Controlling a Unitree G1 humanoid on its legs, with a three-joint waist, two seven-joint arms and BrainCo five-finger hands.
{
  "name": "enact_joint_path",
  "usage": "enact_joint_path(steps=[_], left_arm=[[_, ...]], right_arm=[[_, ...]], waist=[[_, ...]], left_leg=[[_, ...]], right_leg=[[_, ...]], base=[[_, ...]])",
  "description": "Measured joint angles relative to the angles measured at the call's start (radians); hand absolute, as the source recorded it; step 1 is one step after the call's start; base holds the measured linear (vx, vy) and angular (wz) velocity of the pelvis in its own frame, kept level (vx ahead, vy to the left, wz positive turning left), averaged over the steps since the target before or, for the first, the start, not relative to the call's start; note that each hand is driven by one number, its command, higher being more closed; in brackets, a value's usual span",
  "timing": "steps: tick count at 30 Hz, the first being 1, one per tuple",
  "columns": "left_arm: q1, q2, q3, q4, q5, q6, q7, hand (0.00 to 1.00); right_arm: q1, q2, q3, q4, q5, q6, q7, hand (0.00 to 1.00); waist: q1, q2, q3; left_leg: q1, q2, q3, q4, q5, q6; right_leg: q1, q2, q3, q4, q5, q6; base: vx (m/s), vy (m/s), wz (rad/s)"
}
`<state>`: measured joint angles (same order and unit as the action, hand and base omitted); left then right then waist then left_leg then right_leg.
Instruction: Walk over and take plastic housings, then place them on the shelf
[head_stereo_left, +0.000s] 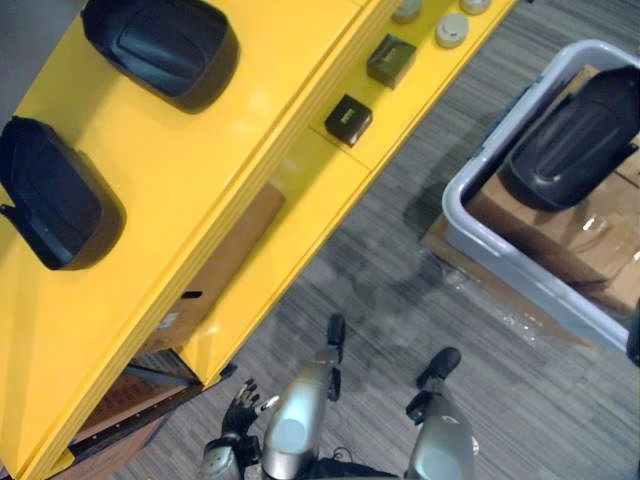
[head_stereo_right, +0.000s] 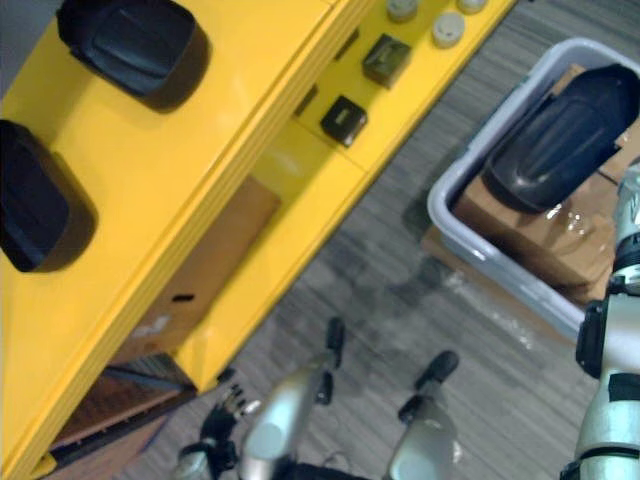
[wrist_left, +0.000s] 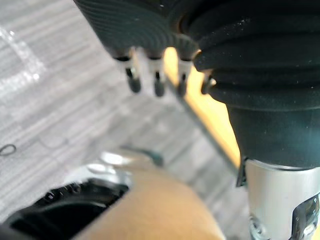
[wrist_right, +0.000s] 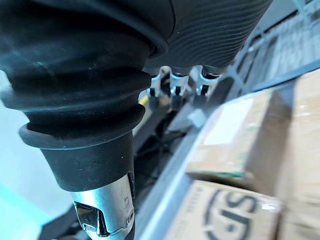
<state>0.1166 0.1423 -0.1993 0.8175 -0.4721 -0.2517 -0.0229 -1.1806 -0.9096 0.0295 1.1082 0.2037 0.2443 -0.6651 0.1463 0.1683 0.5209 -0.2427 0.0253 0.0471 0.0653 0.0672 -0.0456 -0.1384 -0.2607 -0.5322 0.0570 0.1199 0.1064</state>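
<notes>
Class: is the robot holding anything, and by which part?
Nothing is held. The left hand hangs open by the yellow shelf; the right hand is open over the cardboard boxes; a housing lies in the grey bin.

Yellow shelf (head_stereo_left: 230, 150) runs diagonally, stepped in tiers, with soft glare on top tier. Lower ledge of shelf carries two small dark boxes (head_stereo_left: 349, 120) and pale round discs (head_stereo_left: 452, 30). Cardboard box (head_stereo_left: 235, 250) tucked under shelf's top tier; brown panel (head_stereo_left: 125, 395) lower down, at shelf's near end. Floor (head_stereo_left: 400, 300) beside shelf is grey streaked carpet. Grey tub (head_stereo_left: 520, 285) on floor, apart from shelf's ledge, holds cardboard cartons (head_stereo_left: 570, 240). Flat cardboard sheet (head_stereo_left: 437, 240) pokes out beneath tub, on the shelf side.
</notes>
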Motion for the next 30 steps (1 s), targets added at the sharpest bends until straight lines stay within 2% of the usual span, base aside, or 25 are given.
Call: enact_joint_path(steps=[5,7,11,14,18,22,28,29,30], left_arm=[[0.000,0.001,0.000,-0.001,0.000,0.005,-0.002,0.00],[0.000,0.002,0.001,0.001,0.000,0.006,-0.001,0.00],[0.000,0.004,0.001,0.011,0.006,0.013,-0.001,0.00],[0.000,0.005,0.002,0.015,0.007,0.012,-0.001,0.00],[-0.001,0.005,0.001,0.034,0.008,0.013,-0.001,0.00],[-0.008,0.005,0.000,0.038,0.009,0.009,-0.005,0.00],[-0.015,0.005,-0.004,0.050,0.009,-0.002,-0.007,0.00],[-0.021,0.005,-0.005,0.059,0.008,-0.002,-0.007,0.00],[-0.023,0.005,-0.006,0.062,0.008,-0.002,-0.007,0.00]], right_arm=[[-0.003,0.015,0.009,-0.044,-0.003,-0.103,0.133,0.00],[-0.003,0.024,0.048,-0.048,-0.003,-0.165,0.203,0.00],[-0.003,0.046,0.123,-0.079,-0.001,-0.262,0.315,0.00],[-0.003,0.067,0.139,-0.079,0.000,-0.287,0.362,0.00],[-0.001,0.086,0.184,-0.076,0.005,-0.280,0.409,0.00],[0.003,0.089,0.198,-0.065,0.019,-0.250,0.447,0.00],[0.040,0.105,0.197,-0.020,0.027,-0.144,0.443,0.00],[0.047,0.108,0.191,0.002,0.058,-0.111,0.442,0.00],[0.049,0.110,0.185,0.012,0.063,-0.099,0.442,0.00]], waist=[[0.002,-0.003,0.000],[0.003,-0.006,0.000],[0.006,-0.009,0.000],[0.012,-0.012,-0.001],[0.020,-0.014,0.000],[0.033,-0.015,-0.001],[0.035,-0.015,-0.001],[0.035,-0.014,-0.002],[0.035,-0.014,-0.002]], left_leg=[[0.021,0.009,0.009,-0.031,0.015,-0.003],[0.022,0.009,0.005,-0.038,0.022,-0.003],[0.024,0.010,-0.010,-0.065,0.044,-0.004],[0.024,0.009,-0.016,-0.085,0.058,-0.005],[0.024,0.007,-0.017,-0.095,0.065,-0.004],[-0.001,0.007,-0.024,-0.094,0.070,-0.004],[-0.007,0.001,-0.030,-0.094,0.073,-0.004],[-0.008,0.000,-0.030,-0.094,0.073,-0.004],[-0.008,0.000,-0.030,-0.094,0.073,-0.004]], right_leg=[[0.001,0.005,0.011,0.000,0.000,0.000],[0.001,0.006,0.009,0.000,0.000,0.000],[0.000,0.008,-0.005,0.000,0.000,0.000],[-0.002,0.008,-0.014,0.000,0.000,0.000],[-0.006,0.006,-0.015,0.000,0.000,0.000],[-0.030,0.007,-0.018,0.002,0.000,0.000],[-0.035,0.002,-0.019,0.005,0.000,0.000],[-0.035,0.001,-0.019,0.005,0.000,0.000],[-0.035,0.001,-0.019,0.005,0.000,0.000]], base=[[0.00,-0.012,-0.06],[-0.02,0.001,0.04],[-0.02,-0.006,0.11],[-0.02,-0.008,0.10],[0.00,-0.003,0.01],[0.00,-0.015,0.03],[0.00,-0.016,0.03],[0.00,0.000,0.00],[0.00,0.000,0.00]])
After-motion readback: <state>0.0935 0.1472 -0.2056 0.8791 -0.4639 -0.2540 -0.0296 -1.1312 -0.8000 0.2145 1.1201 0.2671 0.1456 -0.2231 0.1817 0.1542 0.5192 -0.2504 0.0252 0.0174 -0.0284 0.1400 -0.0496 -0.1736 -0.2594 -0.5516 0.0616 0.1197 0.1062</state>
